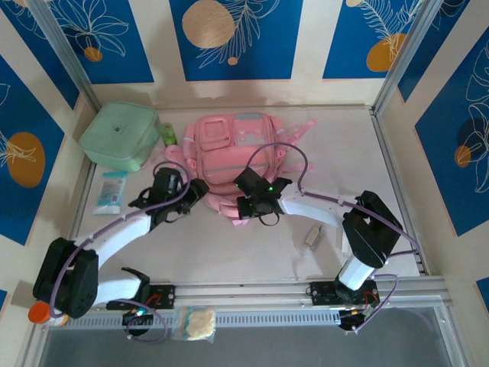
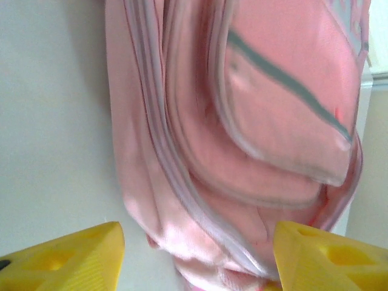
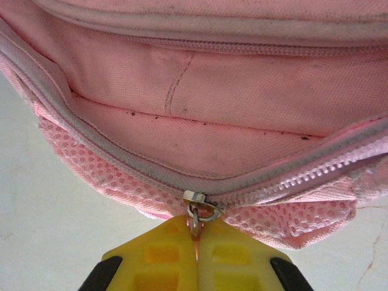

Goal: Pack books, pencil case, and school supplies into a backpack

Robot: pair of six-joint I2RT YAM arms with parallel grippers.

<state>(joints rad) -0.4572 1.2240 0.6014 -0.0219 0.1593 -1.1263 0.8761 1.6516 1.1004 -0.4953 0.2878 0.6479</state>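
My right pincer [image 3: 195,235] is clenched on the zip pull [image 3: 197,209], right at its tips. The left pincer [image 2: 197,245] is released, with the backpack [image 2: 260,121] just ahead of it, unheld. If I tug, I reckon the whole backpack drags or the pull slips free. Its contents are hidden from me. A loose packet [image 1: 111,191] lies on the counter [image 1: 252,252] left of the left pincer. Beyond it, the mint box [image 1: 118,138] has its lid shut, insides unseen.

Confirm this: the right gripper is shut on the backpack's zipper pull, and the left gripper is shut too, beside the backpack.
Wrong on the left gripper: the left wrist view shows it open, fingers wide apart, beside the backpack. The right gripper is shut on the zipper pull.
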